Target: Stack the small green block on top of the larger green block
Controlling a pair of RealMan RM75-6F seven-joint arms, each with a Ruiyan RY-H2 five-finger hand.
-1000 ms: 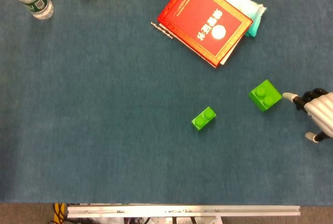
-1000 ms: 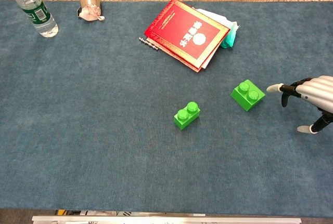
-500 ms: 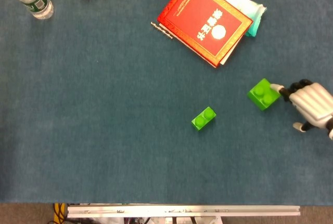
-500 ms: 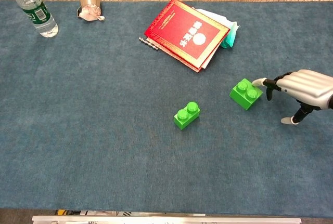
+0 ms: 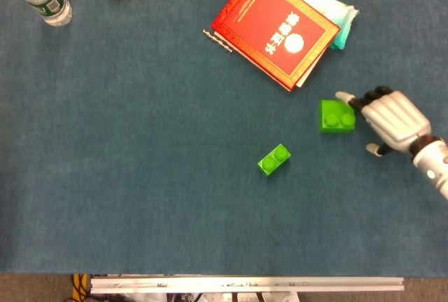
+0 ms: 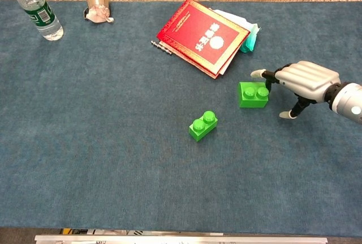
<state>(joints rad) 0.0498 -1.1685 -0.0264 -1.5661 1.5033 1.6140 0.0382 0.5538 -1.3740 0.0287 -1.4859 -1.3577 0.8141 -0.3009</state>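
Right hand (image 5: 392, 118) sits just beside the larger green block (image 5: 337, 115), on the side away from the small green block (image 5: 274, 159). Its fingers (image 6: 261, 74) are spread and curve over the far edge of the larger block, apparently touching it; nothing is gripped, so the hand reads as open and pushing or steadying, not holding. The thumb points down toward the blue cloth table (image 5: 140, 176), apart from the block. My guess is that the hand is nudging the larger block toward the small one to line them up.

The larger green block lies flat, studs up, its 2 visible studs in a row across the head view, with its edges square to the table's near edge. The small green block lies nearer the robot and toward the left arm's side of the larger block, clear of it. It is also studs up, with 2 studs, and its long axis runs on a diagonal, its far end toward the larger block.

A red book (image 5: 274, 27) lies beyond the larger block, on papers. The left hand shows in neither view.
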